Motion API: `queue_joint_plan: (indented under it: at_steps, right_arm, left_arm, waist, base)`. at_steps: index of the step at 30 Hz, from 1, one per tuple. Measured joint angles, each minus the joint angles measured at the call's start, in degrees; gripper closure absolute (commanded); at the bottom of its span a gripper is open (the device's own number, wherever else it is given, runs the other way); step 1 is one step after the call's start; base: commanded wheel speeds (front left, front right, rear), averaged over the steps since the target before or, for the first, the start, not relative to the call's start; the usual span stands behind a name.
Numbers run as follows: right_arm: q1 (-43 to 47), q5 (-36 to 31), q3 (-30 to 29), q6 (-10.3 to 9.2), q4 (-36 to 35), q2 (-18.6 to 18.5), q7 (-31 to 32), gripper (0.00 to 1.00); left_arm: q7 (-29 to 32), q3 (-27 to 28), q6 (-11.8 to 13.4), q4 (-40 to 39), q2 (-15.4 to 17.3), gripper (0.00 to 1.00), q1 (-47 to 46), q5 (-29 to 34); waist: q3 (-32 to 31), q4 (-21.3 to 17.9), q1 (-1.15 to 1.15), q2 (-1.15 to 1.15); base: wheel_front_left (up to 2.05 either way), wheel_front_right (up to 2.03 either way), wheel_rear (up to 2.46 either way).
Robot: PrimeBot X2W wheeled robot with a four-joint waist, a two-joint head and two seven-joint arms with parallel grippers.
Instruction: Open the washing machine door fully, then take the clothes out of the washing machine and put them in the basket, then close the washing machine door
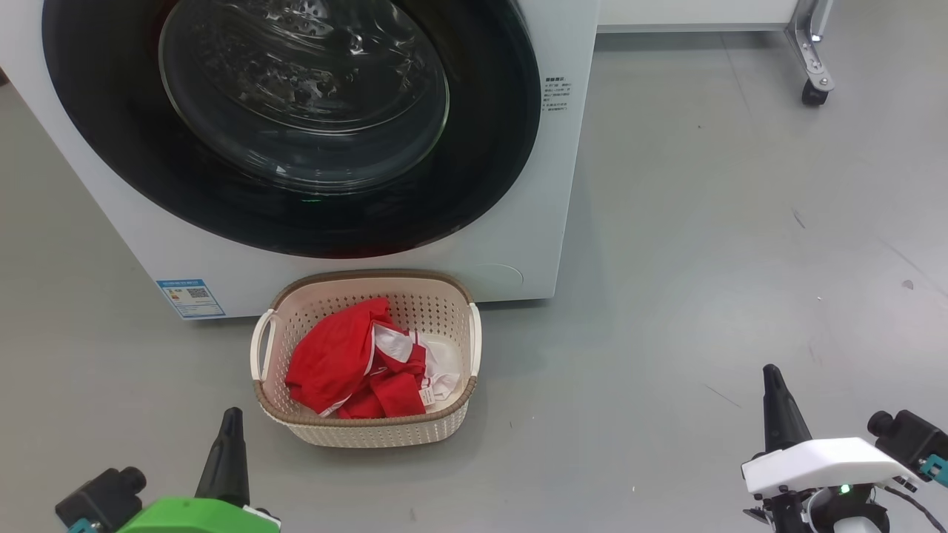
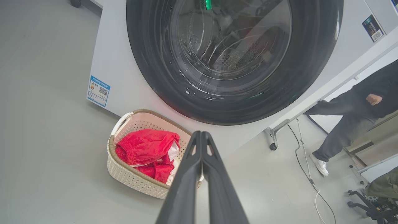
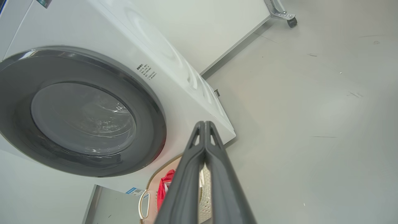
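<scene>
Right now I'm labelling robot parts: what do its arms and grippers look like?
The left gripper has long dark tapered fingers and a green shell; the right gripper matches, with a white shell, a green light and a black cable.

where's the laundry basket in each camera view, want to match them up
Head view: basket at lower centre, on the floor before the washing machine.
Left wrist view: basket at lower left, on the floor.
Right wrist view: basket at the bottom edge, left of centre, cut off.
Shared landmark: the blue label on the machine, beside the basket.
</scene>
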Motion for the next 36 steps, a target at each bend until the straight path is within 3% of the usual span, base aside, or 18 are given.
queue_joint_plan:
  at_steps: [36]
  right_arm:
    - [-3.2,23.5,-4.8,2.13,3.2,-1.1,5.1,1.0]
  left_arm:
    - [4.5,4.2,-3.6,5.4,0.9,1.0,-4.2,-23.7]
  waist:
    - [-1.2,0.5,0.0,0.0]
  base:
    - [0.0,0.0,0.0]
